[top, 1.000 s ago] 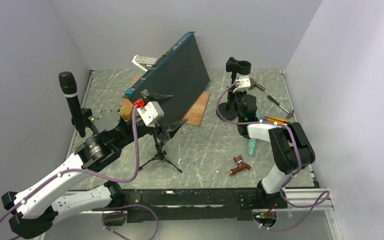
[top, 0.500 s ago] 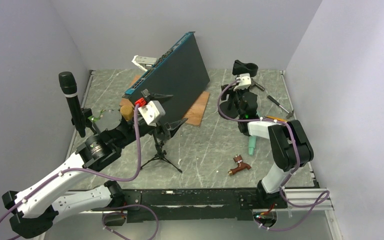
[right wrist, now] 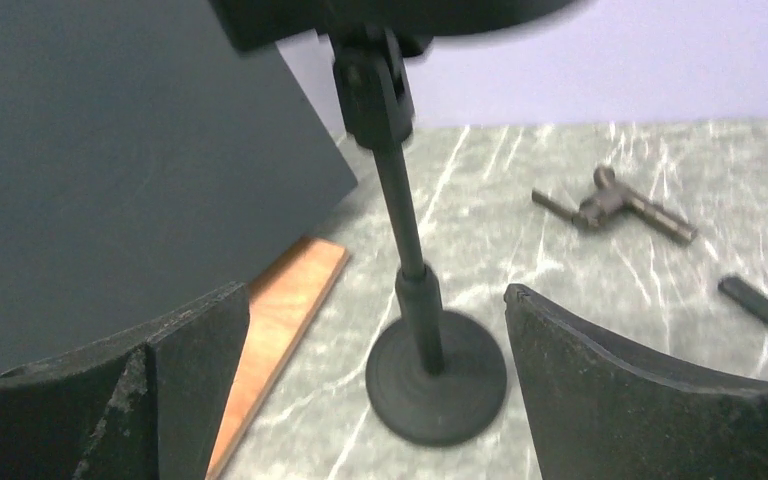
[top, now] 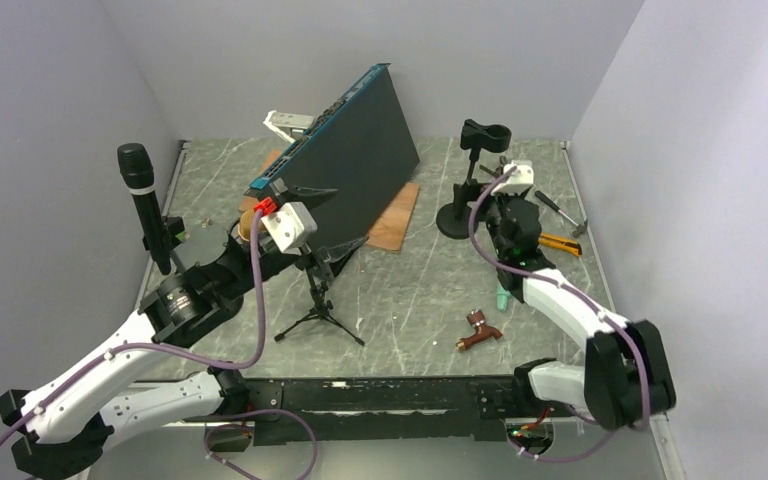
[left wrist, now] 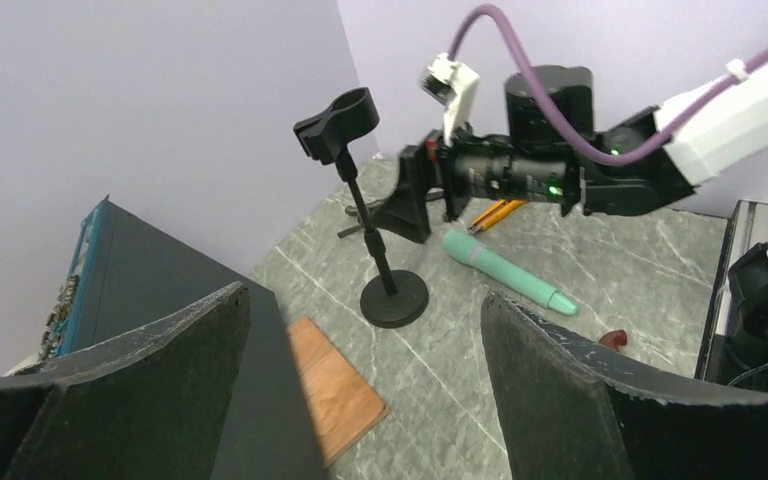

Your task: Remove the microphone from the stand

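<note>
**Other clip empty, right claw backed off**

The microphone (top: 136,170) stands upright by the left wall, still in the clip of its own stand; the other stand's clip (top: 485,133) holds nothing. A second ago my right claw (right wrist: 375,295) was in at the stem. Now it has drawn back, fingers wide apart, gripping nothing. My left claw (left wrist: 365,300) is spread and empty too, above a tripod (top: 318,312). I judge the removal not yet done. The microphone's foot is hidden behind my left arm, and I cannot tell what the teal rod (top: 503,292) by my right arm is.
</note>
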Robot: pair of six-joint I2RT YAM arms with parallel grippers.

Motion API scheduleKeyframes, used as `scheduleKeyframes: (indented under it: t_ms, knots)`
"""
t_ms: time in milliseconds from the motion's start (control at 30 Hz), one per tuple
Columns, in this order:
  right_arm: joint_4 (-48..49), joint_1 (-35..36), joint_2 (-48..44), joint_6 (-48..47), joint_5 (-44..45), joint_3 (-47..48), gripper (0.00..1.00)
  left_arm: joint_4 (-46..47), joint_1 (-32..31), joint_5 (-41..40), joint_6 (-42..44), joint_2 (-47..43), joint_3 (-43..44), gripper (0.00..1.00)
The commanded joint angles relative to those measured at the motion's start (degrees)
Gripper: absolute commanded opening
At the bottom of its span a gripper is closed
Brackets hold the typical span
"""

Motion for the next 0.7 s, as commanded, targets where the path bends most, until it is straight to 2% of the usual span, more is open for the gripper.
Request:
scheduleKeyframes:
  t_ms: [0,167,333,400,467,667]
  knots:
    - [-7.2,0.3,-8.6,5.0,0.1,-5.3,1.00,-1.7,-0.2,-0.8,-1.8,-0.7,5.4,0.89]
    - [-14.7,0.5,-18.0,8.7,-2.2,-8.5,1.00,-9.2,-0.2,-4.1,-3.3,1.2,12.8,0.90]
    - [-14.4,2.8,-22.6,12.3,-15.1,-11.5,1.00,-18.5,-0.3,-8.7,-5.1,-0.2,17.9,0.90]
    - [-12.7,7.5,-22.1,13.1,-16.1,-11.2,1.00,-22.2,-0.2,-11.9,-6.7,-2.3,18.3,0.90]
    - [-10.4,14.9,-20.7,12.2,-13.3,-10.3,1.00,-25.4,-0.2,-15.6,-8.2,-5.0,17.9,0.90]
    - [1.0,32.6,-8.6,11.8,-8.8,-4.3,0.96,-37.5,-0.2,-25.3,-14.4,-12.4,18.9,0.89]
